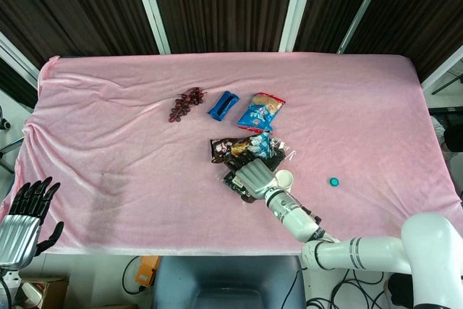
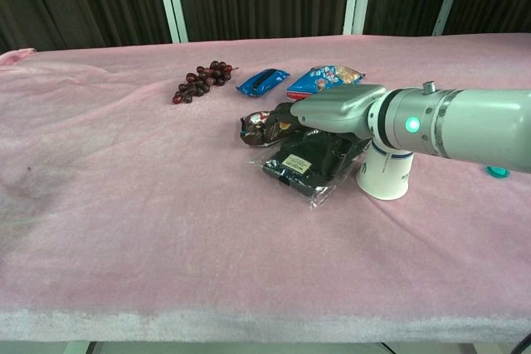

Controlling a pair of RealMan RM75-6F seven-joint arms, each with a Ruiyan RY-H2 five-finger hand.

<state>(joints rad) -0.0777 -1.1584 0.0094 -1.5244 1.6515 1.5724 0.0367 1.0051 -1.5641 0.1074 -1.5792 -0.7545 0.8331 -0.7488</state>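
Note:
My right hand (image 1: 255, 177) (image 2: 332, 109) stretches out flat, palm down, just above a clear bag holding a black item (image 1: 236, 181) (image 2: 305, 163). Its fingertips reach toward a dark snack bag (image 1: 233, 148) (image 2: 264, 128), and it holds nothing. A white cup (image 1: 285, 178) (image 2: 386, 173) stands right beside the wrist. My left hand (image 1: 29, 211) hangs past the table's near left corner with its fingers spread and empty; only the head view shows it.
Further back on the pink cloth (image 1: 108, 142) lie a bunch of dark grapes (image 1: 187, 103) (image 2: 202, 80), a blue packet (image 1: 223, 106) (image 2: 262, 81) and a blue-and-red snack bag (image 1: 261, 111) (image 2: 325, 79). A small blue cap (image 1: 334, 181) (image 2: 498, 172) sits to the right.

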